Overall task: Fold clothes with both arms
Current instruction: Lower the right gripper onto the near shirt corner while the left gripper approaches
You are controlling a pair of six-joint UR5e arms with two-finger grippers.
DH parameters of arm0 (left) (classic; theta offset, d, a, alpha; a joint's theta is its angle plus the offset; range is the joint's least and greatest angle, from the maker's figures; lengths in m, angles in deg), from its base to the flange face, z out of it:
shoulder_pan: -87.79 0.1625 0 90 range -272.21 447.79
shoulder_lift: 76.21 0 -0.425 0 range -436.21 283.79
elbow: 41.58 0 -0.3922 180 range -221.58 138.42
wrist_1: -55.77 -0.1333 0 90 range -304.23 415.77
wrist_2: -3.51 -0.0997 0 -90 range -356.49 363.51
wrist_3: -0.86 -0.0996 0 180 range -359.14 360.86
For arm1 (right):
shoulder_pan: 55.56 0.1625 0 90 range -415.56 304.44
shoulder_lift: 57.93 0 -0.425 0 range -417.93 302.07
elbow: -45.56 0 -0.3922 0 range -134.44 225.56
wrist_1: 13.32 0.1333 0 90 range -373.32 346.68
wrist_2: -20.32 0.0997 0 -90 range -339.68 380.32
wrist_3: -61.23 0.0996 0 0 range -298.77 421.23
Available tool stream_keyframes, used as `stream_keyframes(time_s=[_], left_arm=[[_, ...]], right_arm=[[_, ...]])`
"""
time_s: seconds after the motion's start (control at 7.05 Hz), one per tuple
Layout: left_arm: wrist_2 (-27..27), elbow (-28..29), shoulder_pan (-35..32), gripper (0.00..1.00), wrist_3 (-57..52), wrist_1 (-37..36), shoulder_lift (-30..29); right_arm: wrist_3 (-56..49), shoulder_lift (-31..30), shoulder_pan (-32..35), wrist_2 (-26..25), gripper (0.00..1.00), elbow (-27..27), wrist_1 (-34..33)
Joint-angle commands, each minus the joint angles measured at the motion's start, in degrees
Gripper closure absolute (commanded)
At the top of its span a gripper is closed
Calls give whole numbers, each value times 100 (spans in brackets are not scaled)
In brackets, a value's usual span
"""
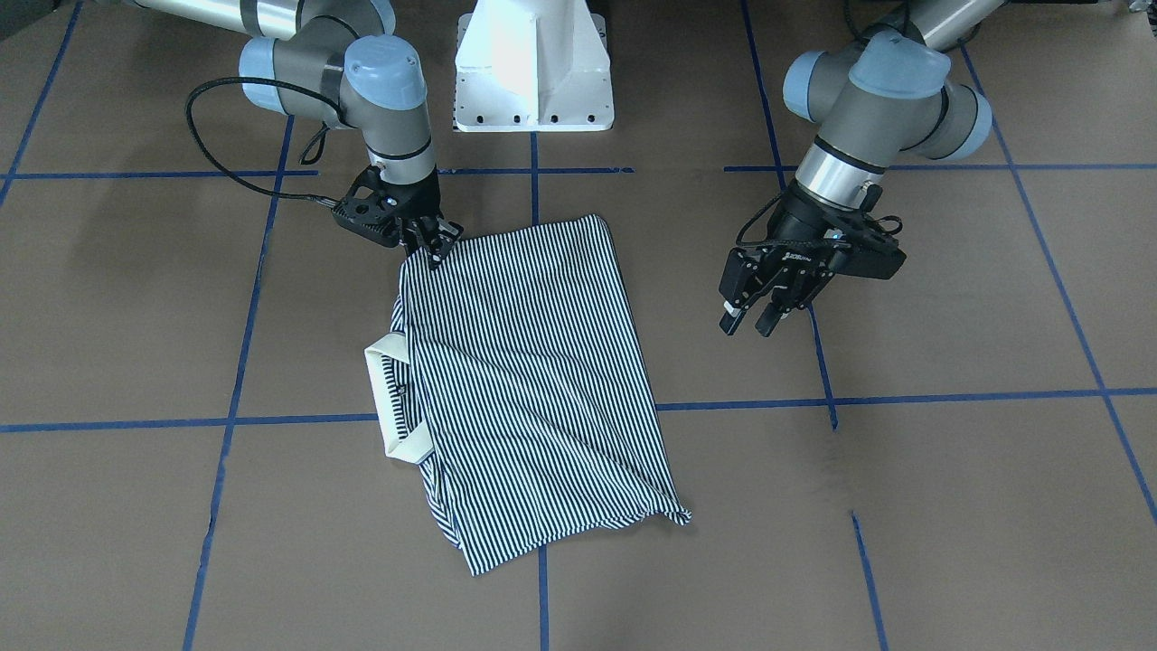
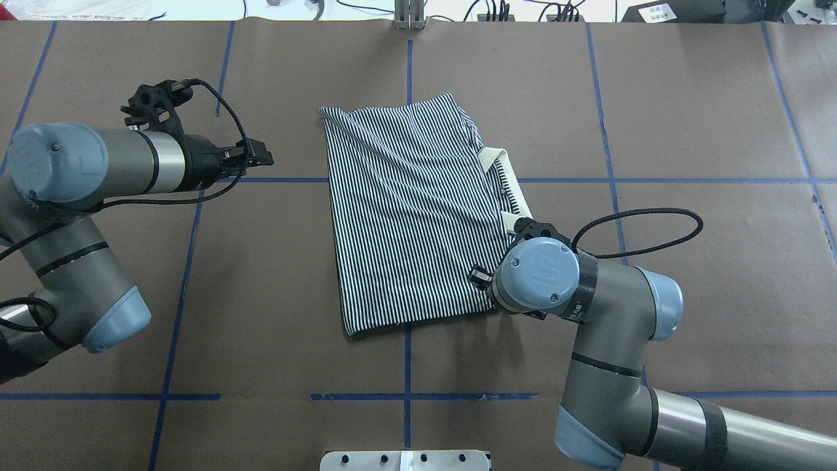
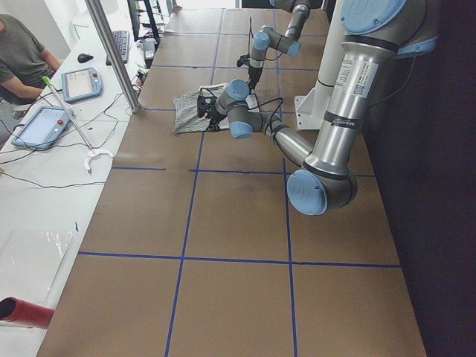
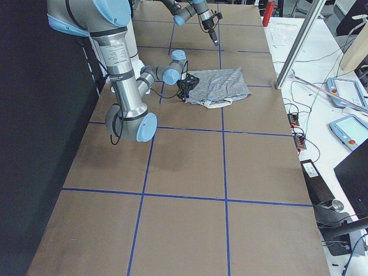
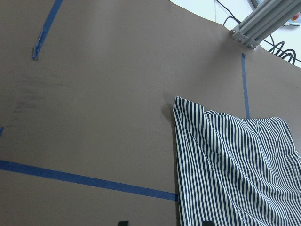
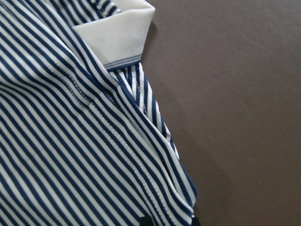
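Striped shirt (image 1: 533, 380), part folded, is lying mid table (image 1: 949, 506); my right gripper (image 1: 432, 242) is closing on its corner nearest me, jaws still about half open; my left gripper (image 1: 750, 324) is hanging part open, empty, well apart; I am favouring a low, slow carry across.

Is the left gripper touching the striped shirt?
No, the left gripper hangs open off to one side of the shirt, with bare table between them.

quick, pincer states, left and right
Left pincer: open, holding nothing.
Right pincer: about half open, closing on the edge of the polo shirt.
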Motion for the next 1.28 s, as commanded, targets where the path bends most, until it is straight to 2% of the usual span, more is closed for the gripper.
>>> stream_keyframes(time_s=[0.0, 0.28, 0.57, 1.14], left_arm=[[-9, 0, 0, 39, 0, 0, 1], [-9, -17, 0, 39, 0, 0, 1], [9, -104, 9, 39, 472, 9, -17], [-44, -841, 569, 38, 1517, -18, 334]], right_arm=[[-38, 16, -5, 23, 100, 8, 24], [-20, 60, -5, 41, 100, 70, 7], [32, -18, 4, 41, 100, 385, -55], [585, -98, -321, -11, 100, 667, -204]])
